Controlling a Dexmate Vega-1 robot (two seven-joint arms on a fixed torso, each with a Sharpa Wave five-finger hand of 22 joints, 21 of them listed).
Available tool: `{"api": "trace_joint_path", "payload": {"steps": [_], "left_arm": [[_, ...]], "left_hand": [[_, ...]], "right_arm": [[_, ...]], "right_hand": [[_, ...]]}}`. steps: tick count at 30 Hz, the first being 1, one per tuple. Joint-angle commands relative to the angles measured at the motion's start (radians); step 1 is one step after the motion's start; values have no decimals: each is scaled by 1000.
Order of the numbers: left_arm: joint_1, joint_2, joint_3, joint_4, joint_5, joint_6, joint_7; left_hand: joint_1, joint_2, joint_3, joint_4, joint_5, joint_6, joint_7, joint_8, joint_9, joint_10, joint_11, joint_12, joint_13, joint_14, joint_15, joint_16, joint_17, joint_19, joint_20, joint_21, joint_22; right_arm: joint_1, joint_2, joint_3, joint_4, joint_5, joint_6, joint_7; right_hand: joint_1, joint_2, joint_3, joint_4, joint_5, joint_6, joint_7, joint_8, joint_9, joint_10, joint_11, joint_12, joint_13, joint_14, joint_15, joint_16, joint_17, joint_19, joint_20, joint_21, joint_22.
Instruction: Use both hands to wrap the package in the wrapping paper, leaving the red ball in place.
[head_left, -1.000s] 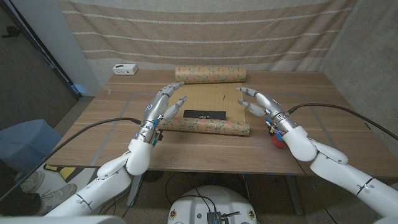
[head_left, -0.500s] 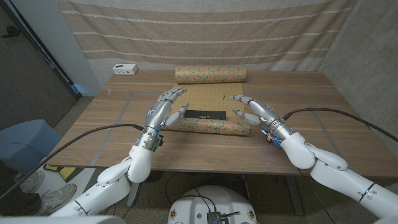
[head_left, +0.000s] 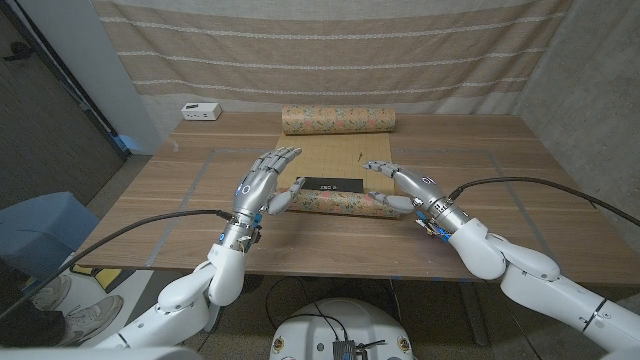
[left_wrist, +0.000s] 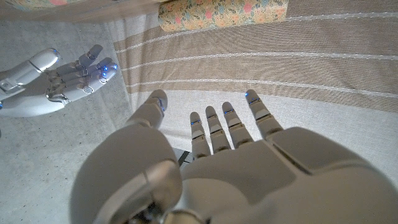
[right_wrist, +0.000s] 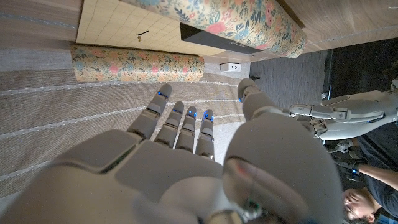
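My left hand (head_left: 262, 183) is positioned above the wooden worktop (head_left: 180, 215) at the left end of the near roll (head_left: 340, 203) of floral wrapping paper, with its fingers (head_left: 283, 156) spread and extended toward the far side; it holds nothing. In the left wrist view the same hand (left_wrist: 236, 168) shows straight, separated fingers (left_wrist: 214, 127) with nothing between them. My right hand (head_left: 415, 187) is positioned at the right end of the near roll, fingers (head_left: 378, 166) spread and reaching over the unrolled sheet (head_left: 325, 163); whether the thumb touches the roll cannot be determined. The right wrist view shows this hand (right_wrist: 205, 168) with its fingers (right_wrist: 180, 124) apart and nothing in them. The package (head_left: 330, 184), a flat black box, lies on the plain inner face of the sheet, just behind the near roll and between my two hands. The sheet runs from the near roll back to a second floral roll (head_left: 338, 120) at the far side of the worktop. A small white box (head_left: 201, 111) sits at the far left corner of the worktop. A striped curtain (head_left: 330, 45) hangs behind the worktop.
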Motion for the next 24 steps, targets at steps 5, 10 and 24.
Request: {"api": "trace_joint_path", "payload": {"steps": [5, 10, 24], "left_arm": [[27, 43, 29, -52, 78, 175, -49], [30, 66, 29, -75, 72, 218, -107], [-1, 121, 26, -97, 23, 267, -238]], "left_hand": [[62, -75, -57, 17, -15, -103, -2, -28, 5, -67, 3, -34, 9, -42, 21, -23, 3, 2, 17, -6, 2], [75, -100, -97, 28, -9, -184, 13, -38, 3, -129, 8, -56, 12, -99, 34, -33, 2, -13, 6, -19, 1], [81, -126, -144, 41, 2, -299, 19, -42, -2, -224, 33, -78, 8, -185, 50, -38, 2, -46, -10, -45, 0]], "right_arm": [[17, -21, -36, -46, -93, -71, 54], [45, -23, -59, -64, -103, -105, 124], [146, 7, -130, -72, -133, -142, 251]], "right_hand": [[13, -75, -50, 19, 26, -74, -12, -10, 5, -69, -10, -10, 7, -51, -26, -21, 2, -21, -3, -10, 6], [1, -92, -84, 35, 47, -158, -6, -16, 6, -144, -13, -13, 8, -107, -8, -29, 7, -58, -2, -19, 6], [-6, -90, -112, 48, 67, -242, 7, -15, 7, -216, 10, -12, 9, -169, 20, -31, 9, -89, -1, -21, 6]]}}
